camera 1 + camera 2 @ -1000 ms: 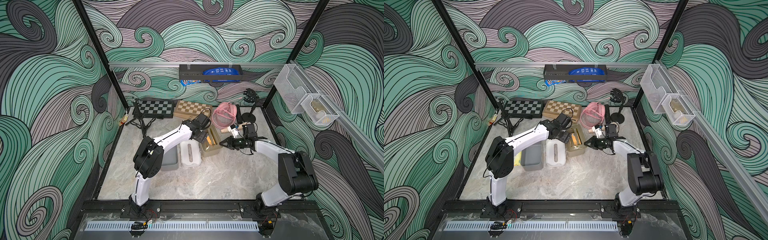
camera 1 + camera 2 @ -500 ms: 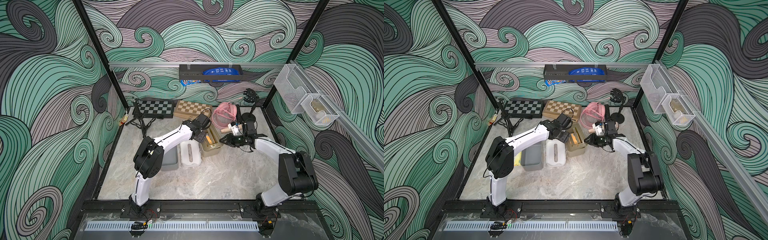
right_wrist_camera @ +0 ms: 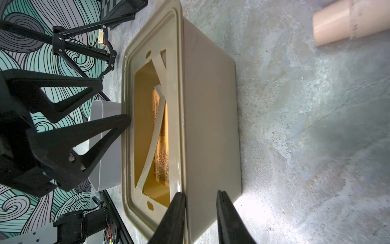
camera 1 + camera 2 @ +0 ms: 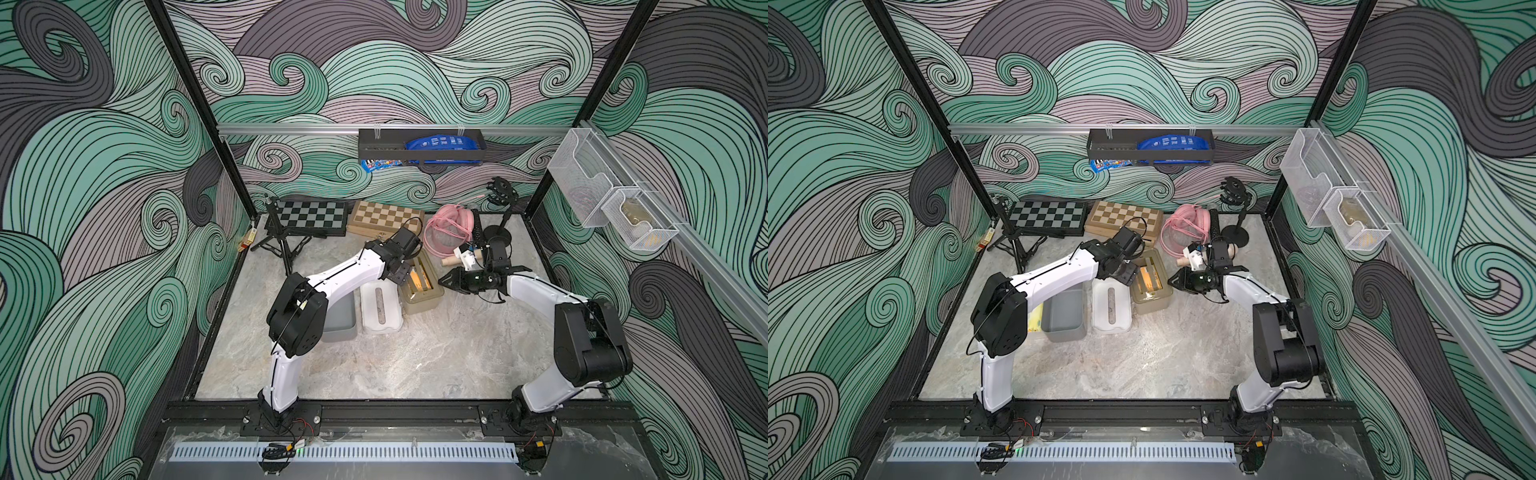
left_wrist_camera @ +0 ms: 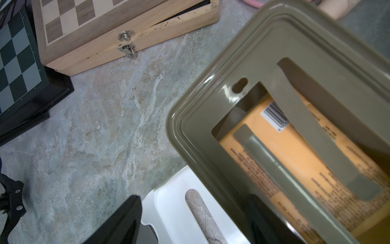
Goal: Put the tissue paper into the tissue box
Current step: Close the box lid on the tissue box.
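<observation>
The olive tissue box [image 4: 420, 306] stands mid-table, open face up, in both top views [image 4: 1152, 302]. The orange tissue paper pack [image 5: 295, 152] lies inside under two olive strips, also seen in the right wrist view [image 3: 161, 135]. My left gripper [image 5: 194, 197] hangs open over the box's left rim [image 5: 190, 131], one finger above the opening, the other beyond the white lid. It holds nothing [image 4: 401, 276]. At the box's right side wall [image 3: 211, 126], near a corner, my right gripper [image 3: 200, 192] has its jaws slightly apart, empty [image 4: 442, 281].
A white slotted lid [image 4: 380, 307] lies against the box's left side, a grey tray [image 4: 1064, 318] beyond it. Behind are two chessboards [image 4: 386, 218], a tripod [image 4: 280, 245], a pink mesh bag [image 4: 446, 232], a wooden cylinder [image 3: 348, 23] and a black stand [image 4: 498, 237].
My right gripper's jaws have parted from shut to a narrow gap beside the box. The left gripper has closed a little but stays wide over the rim.
</observation>
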